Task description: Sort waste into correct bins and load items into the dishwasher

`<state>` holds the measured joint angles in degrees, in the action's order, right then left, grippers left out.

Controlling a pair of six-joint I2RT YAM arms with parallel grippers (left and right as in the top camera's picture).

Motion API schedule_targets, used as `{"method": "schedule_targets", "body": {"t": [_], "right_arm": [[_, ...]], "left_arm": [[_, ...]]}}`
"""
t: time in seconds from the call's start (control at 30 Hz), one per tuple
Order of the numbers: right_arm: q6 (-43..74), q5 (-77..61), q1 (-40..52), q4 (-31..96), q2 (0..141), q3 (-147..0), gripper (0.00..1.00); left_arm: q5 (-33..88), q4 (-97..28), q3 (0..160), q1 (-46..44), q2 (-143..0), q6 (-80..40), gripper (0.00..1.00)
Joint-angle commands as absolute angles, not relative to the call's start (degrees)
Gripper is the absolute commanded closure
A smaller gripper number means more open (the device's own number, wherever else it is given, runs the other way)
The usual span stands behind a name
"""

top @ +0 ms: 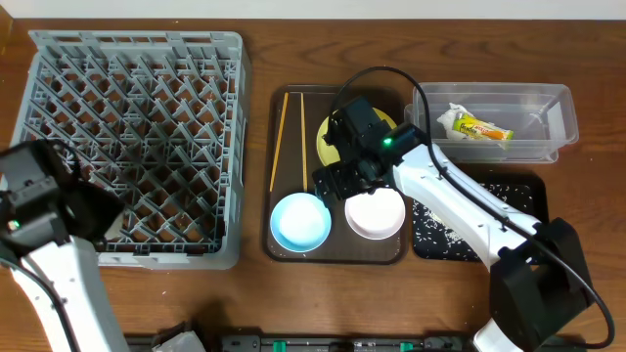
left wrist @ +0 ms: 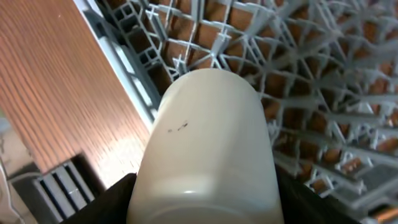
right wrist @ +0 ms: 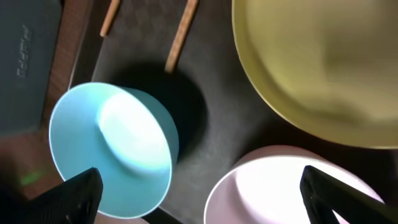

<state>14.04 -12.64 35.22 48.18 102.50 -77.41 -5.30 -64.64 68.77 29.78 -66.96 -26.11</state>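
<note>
The grey dish rack (top: 137,137) is set on the bench's (top: 254,293) left. Over its near left corner a white cup (left wrist: 208,143) is gripped by the left fingers (left wrist: 109,202), with its long axis pointed away into the lattice. The right fingers (right wrist: 78,193) are held wide apart and empty above the light blue bowl (right wrist: 112,149) and white bowl (right wrist: 280,186). The chopsticks (top: 283,137) are laid parallel, front to back.

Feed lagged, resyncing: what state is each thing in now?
white cup: gripped by left gripper, over dish rack edge.
right gripper: open above brown tray.
blue bowl: upright on tray.
white bowl: upright on tray.
yellow plate: on tray, partly hidden.
chopsticks: flat on tray.
wrapper, paper: in clear tub.
dish rack: nothing seen loaded.
</note>
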Motion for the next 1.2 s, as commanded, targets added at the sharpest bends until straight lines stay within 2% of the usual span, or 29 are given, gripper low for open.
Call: {"method": "schedule_targets", "body": {"t": [0.0, 0.07, 0.13, 0.2, 0.3, 0.43, 0.63, 0.77, 0.9, 1.07, 1.17], "right_arm": [[14.76, -11.88, 35.53, 47.99, 102.50, -77.89, 0.01], [14.76, -11.88, 35.53, 48.23, 102.50, -77.89, 0.01], [14.76, -11.88, 35.53, 48.51, 102.50, -77.89, 0.01], [14.76, -11.88, 35.53, 48.75, 102.50, -77.89, 0.01], [14.76, -11.88, 35.53, 48.95, 102.50, -77.89, 0.01], [14.74, -11.84, 35.53, 48.88, 102.50, -77.89, 0.01], [14.76, -11.86, 35.05, 48.90, 102.50, -77.89, 0.01], [14.74, -11.77, 34.50, 48.36, 102.50, -77.91, 0.01], [14.74, -11.77, 32.49, 45.98, 102.48, -78.30, 0.02], [14.79, -12.47, 28.42, 43.83, 102.48, -79.94, 0.17], [14.76, -14.85, 27.22, 43.48, 102.48, -79.99, 0.19]], "left_arm": [[-2.20, -63.18, 68.88, 32.23, -71.53, -27.29, 0.53], [-1.43, -62.61, 68.90, 32.75, -73.49, -27.31, 0.51], [-1.52, -62.70, 68.90, 32.84, -75.07, -27.31, 0.41], [-1.50, -62.74, 68.90, 32.84, -76.01, -27.31, 0.39], [-1.50, -62.24, 69.25, 32.84, -76.18, -27.31, 0.28], [-0.69, -63.00, 71.83, 32.84, -75.99, -27.29, 0.19], [7.33, -66.76, 76.64, 32.80, -74.89, -26.02, 0.18], [18.39, -67.24, 78.15, 30.74, -73.38, -17.82, 0.20], [22.09, -67.11, 78.15, 24.51, -71.24, -11.68, 0.20], [23.16, -67.05, 78.13, 12.58, -70.30, -2.76, 0.21], [23.09, -67.02, 78.13, 5.80, -70.35, -0.14, 0.20]]}}
